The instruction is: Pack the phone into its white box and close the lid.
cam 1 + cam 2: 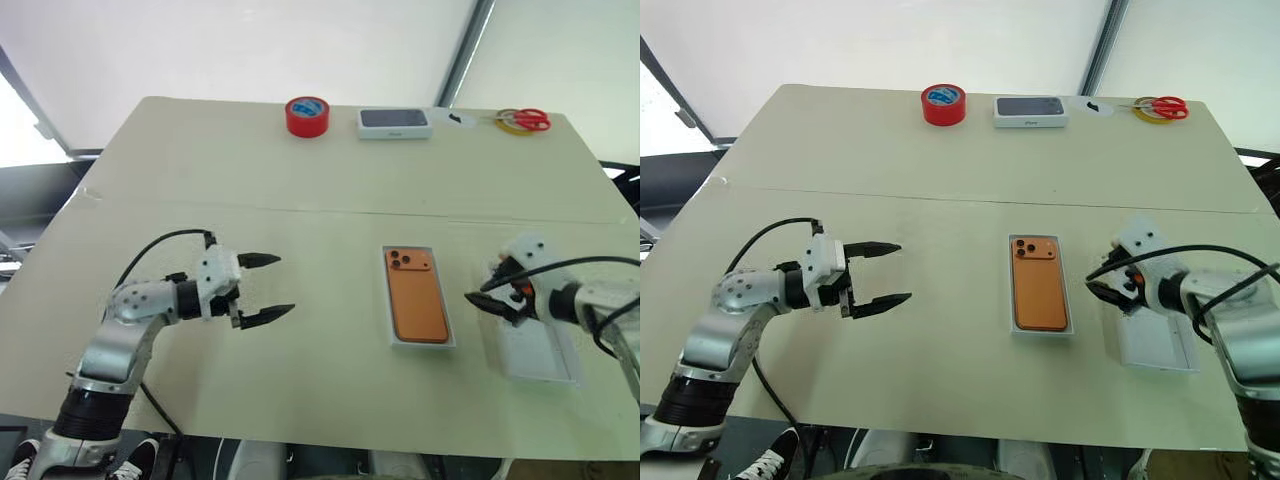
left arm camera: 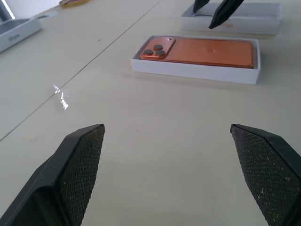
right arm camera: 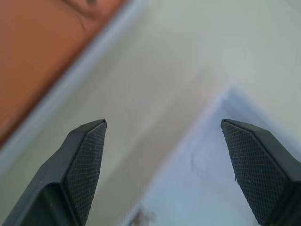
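Observation:
The orange phone [image 1: 416, 294] lies back up in the shallow white box [image 1: 419, 345] at the middle of the table, its lenses at the far corner. The white lid [image 1: 545, 355] rests open side up just right of the box. My left gripper [image 1: 283, 284] hovers open and empty well left of the box, pointing toward it. My right gripper [image 1: 482, 283] is open and empty too, over the lid's far-left corner, between lid and box. In the left wrist view the phone [image 2: 202, 51] sits in the box [image 2: 195, 73]. In the right wrist view the lid [image 3: 202, 179] lies under the fingers.
Along the far edge stand a red tape roll [image 1: 307, 116], a closed white box with a dark top [image 1: 394, 123], a small white piece [image 1: 460, 118] and red-handled scissors [image 1: 524, 120]. A seam [image 1: 300, 209] crosses the table.

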`<state>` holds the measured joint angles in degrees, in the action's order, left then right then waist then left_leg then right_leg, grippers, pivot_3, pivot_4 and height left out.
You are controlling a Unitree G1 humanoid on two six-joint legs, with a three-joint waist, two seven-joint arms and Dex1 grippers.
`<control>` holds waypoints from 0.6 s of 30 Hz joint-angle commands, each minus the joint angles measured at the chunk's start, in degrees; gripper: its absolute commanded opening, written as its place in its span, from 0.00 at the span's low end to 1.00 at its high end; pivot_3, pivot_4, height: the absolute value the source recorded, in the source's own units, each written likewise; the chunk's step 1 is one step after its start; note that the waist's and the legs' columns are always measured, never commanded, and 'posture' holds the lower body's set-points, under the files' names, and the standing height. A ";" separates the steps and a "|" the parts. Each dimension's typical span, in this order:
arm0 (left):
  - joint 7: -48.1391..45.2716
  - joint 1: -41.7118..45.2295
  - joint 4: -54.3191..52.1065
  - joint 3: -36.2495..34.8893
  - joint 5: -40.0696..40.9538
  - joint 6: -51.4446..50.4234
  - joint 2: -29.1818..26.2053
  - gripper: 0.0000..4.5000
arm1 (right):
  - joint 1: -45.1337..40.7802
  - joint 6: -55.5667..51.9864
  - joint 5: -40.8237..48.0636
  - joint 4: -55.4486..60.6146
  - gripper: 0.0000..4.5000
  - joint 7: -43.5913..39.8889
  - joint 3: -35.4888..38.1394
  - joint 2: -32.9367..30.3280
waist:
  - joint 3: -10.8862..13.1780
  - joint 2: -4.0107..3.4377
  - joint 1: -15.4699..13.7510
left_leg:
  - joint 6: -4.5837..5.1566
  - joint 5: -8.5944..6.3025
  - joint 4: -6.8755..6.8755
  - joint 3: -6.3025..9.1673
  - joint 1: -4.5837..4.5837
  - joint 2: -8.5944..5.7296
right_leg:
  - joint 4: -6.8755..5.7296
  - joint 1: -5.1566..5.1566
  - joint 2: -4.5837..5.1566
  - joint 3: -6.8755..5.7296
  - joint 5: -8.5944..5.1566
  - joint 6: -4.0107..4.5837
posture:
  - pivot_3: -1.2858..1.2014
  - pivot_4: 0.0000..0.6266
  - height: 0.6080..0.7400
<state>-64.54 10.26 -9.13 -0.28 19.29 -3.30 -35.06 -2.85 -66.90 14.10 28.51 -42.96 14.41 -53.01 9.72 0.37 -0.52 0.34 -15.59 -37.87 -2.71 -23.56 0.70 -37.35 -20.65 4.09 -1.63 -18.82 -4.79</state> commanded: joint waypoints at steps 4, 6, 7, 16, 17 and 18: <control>-3.04 -1.09 1.27 -2.15 1.03 7.07 -2.58 1.00 | 5.33 -10.30 3.74 11.95 0.90 1.48 4.32 -1.01 | -0.04 -0.08 0.38 | -0.01 0.01 0.11 -0.01 0.00 0.00 | 0.00 -0.05 -0.01 0.00 0.00 0.00 | 0.52 0.24 1.00; -3.53 -1.49 1.20 -2.72 1.86 7.94 -2.99 1.00 | 3.07 -19.59 5.64 12.98 0.90 2.44 6.69 2.42 | -0.05 -0.07 0.47 | -0.01 0.01 0.12 -0.01 0.00 0.01 | 0.00 -0.05 -0.01 0.00 0.00 0.00 | 0.52 0.24 1.00; -3.63 -1.59 1.12 -2.91 2.16 8.18 -3.09 1.00 | 2.12 -22.84 6.58 13.51 0.90 2.52 7.42 3.49 | -0.05 -0.07 0.48 | -0.01 0.01 0.11 -0.01 0.00 0.00 | 0.00 -0.05 -0.01 0.00 0.00 0.00 | 0.52 0.24 1.00; -6.51 -0.27 2.56 -3.41 5.57 7.93 -3.95 1.00 | -5.50 -25.60 18.05 5.78 0.90 11.41 6.96 4.14 | -0.04 -0.09 1.21 | 0.00 0.00 0.16 -0.02 0.00 -0.02 | 0.01 -0.08 -0.01 0.00 0.00 0.00 | 0.52 0.24 1.00; -6.20 -0.20 2.39 -3.22 5.38 7.99 -3.75 1.00 | -5.80 -25.60 18.52 4.64 0.90 12.66 6.46 4.00 | -0.04 -0.09 1.21 | 0.00 0.01 0.20 -0.02 0.00 -0.02 | 0.01 -0.09 -0.01 0.00 0.00 0.00 | 0.52 0.24 1.00; -5.90 -0.20 2.16 -3.03 5.23 8.00 -3.58 1.00 | -5.79 -25.60 19.22 3.71 0.90 13.84 6.18 3.94 | -0.03 -0.09 1.21 | 0.00 0.01 0.20 -0.02 0.00 -0.02 | 0.01 -0.09 -0.02 0.00 0.00 0.00 | 0.52 0.24 1.00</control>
<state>-70.82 9.42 -6.00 -2.73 24.17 3.92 -38.55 -8.34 -92.12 31.91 33.18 -31.14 20.57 -48.31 9.69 0.29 0.69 0.34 -15.58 -37.65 -2.74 -23.56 0.68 -37.34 -20.74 4.08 -1.63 -18.82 -4.79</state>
